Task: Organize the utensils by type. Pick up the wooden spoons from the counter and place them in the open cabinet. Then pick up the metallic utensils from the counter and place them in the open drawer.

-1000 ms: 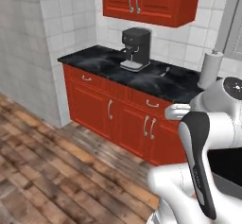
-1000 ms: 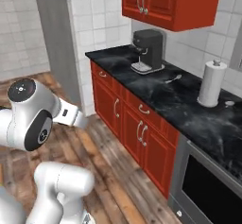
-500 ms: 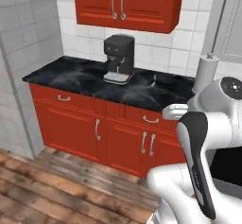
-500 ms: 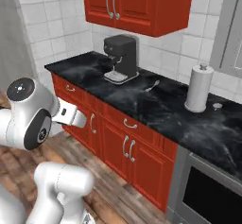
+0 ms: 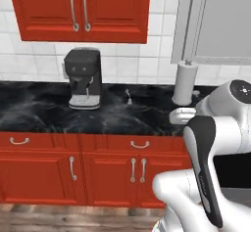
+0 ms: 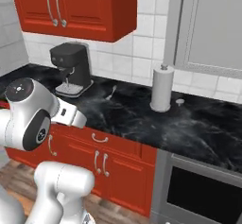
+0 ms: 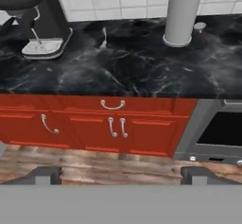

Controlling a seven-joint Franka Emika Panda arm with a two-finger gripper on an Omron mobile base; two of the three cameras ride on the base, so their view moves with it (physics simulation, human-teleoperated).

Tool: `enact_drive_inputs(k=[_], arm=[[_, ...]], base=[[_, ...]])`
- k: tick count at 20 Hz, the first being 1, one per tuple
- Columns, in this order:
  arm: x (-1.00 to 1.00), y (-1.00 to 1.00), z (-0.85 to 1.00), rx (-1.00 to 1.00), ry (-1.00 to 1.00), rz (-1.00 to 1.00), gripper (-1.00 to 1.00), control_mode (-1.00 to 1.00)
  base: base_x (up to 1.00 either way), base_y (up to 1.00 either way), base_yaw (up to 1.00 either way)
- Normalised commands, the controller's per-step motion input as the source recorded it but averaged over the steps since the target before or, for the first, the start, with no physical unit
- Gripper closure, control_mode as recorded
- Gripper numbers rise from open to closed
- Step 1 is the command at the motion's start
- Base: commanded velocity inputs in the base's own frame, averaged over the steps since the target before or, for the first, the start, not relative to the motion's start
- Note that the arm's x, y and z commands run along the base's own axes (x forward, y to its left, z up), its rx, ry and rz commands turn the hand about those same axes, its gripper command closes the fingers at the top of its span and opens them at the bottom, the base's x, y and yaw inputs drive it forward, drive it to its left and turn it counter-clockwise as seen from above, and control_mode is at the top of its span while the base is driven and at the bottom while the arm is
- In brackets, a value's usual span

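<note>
No legible text, labels, brands or numbers were seen on any surface — all views checked, none readable.

We see a small silver-grey utensil (image 5: 129, 96) on the counter (image 5: 44, 113), too small to tell spoon from fork. The coffee machine (image 7: 28, 17) is cut off at the hand view's upper left, the paper towel roll (image 7: 182, 12) at its top edge.

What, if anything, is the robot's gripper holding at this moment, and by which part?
Nothing is held. The gripper is open, its two finger tips wide apart with only floor and cabinet fronts between them. The metal utensil lies untouched on the counter.
</note>
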Motion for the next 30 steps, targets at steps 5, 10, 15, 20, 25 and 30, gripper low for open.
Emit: enact_drive_inputs(k=[5, 10, 15, 20, 25, 30], arm=[[0.0, 0.0, 0.0, 0.0, 0.0, 0.0, -1.0, 1.0], [0.0, 0.0, 0.0, 0.0, 0.0, 0.0, -1.0, 1.0], [0.0, 0.0, 0.0, 0.0, 0.0, 0.0, -1.0, 1.0], [0.0, 0.0, 0.0, 0.0, 0.0, 0.0, -1.0, 1.0], [0.0, 0.0, 0.0, 0.0, 0.0, 0.0, -1.0, 1.0], [0.0, 0.0, 0.0, 0.0, 0.0, 0.0, -1.0, 1.0]], base=[[0.9, 0.42, -0.21], [0.51, 0.45, -0.21], [0.31, 0.3, -0.21], [0.65, 0.27, -0.17], [0.62, 0.18, -0.06], [0.1, 0.02, 0.0]])
